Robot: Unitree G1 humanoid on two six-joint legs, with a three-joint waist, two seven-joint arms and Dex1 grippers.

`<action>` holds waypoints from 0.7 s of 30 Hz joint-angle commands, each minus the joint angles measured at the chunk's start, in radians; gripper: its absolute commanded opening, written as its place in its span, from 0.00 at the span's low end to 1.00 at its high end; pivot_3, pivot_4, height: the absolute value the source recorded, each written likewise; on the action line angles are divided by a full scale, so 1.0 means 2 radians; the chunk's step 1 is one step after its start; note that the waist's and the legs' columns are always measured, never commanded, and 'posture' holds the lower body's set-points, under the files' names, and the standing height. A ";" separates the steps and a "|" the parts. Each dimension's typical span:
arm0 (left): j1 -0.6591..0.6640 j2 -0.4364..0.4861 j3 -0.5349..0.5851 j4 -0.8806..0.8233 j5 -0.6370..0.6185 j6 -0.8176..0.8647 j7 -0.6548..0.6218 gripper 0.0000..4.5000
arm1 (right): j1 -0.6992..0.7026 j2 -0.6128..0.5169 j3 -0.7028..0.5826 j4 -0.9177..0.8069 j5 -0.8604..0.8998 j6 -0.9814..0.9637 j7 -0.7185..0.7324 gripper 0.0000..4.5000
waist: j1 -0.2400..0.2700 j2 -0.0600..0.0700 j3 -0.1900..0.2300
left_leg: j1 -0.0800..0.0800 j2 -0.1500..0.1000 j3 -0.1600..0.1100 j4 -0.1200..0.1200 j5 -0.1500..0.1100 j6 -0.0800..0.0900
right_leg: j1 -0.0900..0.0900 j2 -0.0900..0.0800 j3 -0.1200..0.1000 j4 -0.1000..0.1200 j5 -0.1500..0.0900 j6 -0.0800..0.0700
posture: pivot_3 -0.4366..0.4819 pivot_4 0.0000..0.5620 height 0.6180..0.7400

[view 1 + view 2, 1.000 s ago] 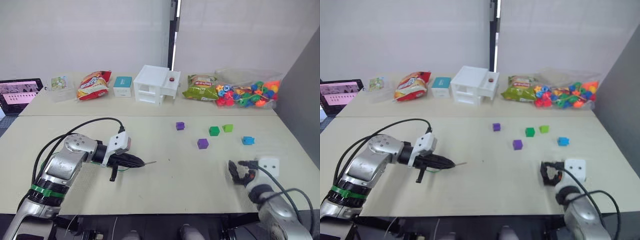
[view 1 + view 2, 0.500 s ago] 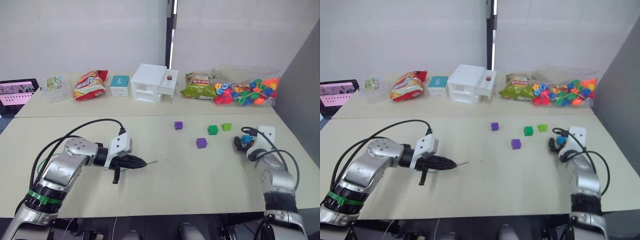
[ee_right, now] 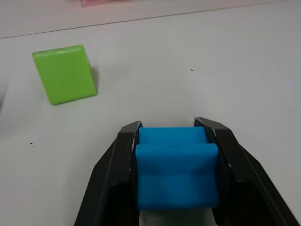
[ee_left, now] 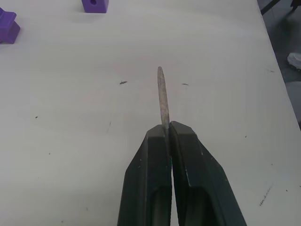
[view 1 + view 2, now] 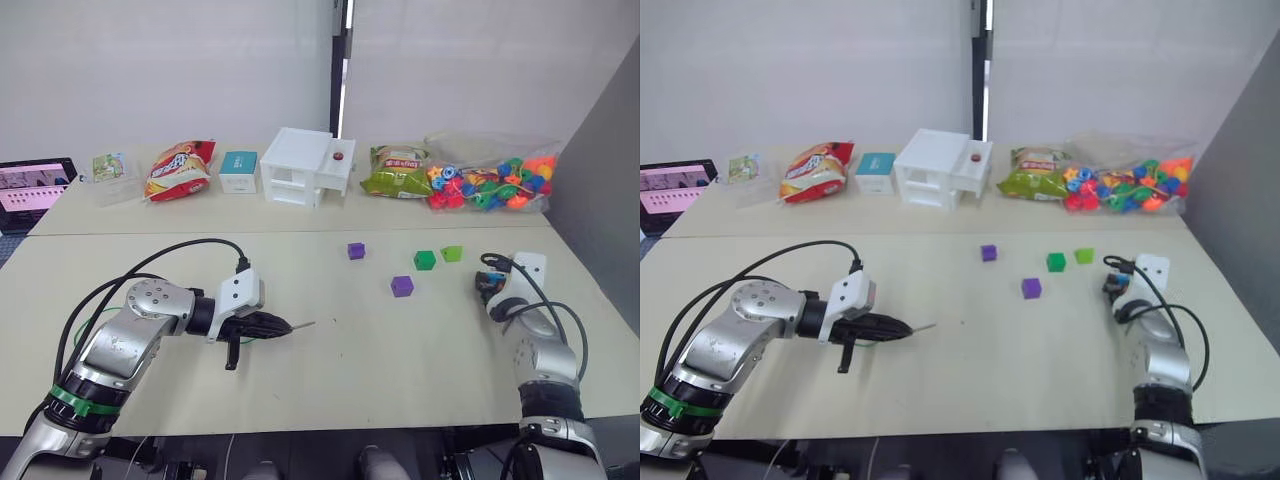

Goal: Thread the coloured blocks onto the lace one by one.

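Observation:
My left gripper (image 5: 282,325) is shut on the lace (image 4: 161,96), whose stiff pale tip sticks out ahead of the fingers over bare table. My right gripper (image 3: 170,126) is shut on the blue block (image 3: 176,167), which sits between both fingers at the table's right side (image 5: 489,284). The light green block (image 3: 63,73) lies just beyond it. From the head I see two purple blocks (image 5: 356,250) (image 5: 402,286), a dark green block (image 5: 425,260) and the light green one (image 5: 452,253) spread between the two grippers.
Along the back stand a tablet (image 5: 35,185), snack bags (image 5: 180,170), a small teal box (image 5: 239,171), a white box (image 5: 305,167) and a clear bag of bright beads (image 5: 490,185). A grey wall (image 5: 600,190) borders the right. Black cables loop over the left arm.
My right arm came from the table's near right edge up to the blue block, and its fingers closed on it. The left gripper still holds the lace tip in place.

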 commanded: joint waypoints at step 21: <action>-0.027 0.011 -0.007 0.032 0.000 -0.027 -0.037 0.00 | 0.148 0.141 0.325 -0.429 0.000 0.265 -0.115 0.27 | 0.001 0.001 0.000 | -0.001 0.000 -0.001 0.000 0.000 0.000 | -0.001 0.000 -0.001 0.000 0.000 0.000 | 0.48 0.27 1.00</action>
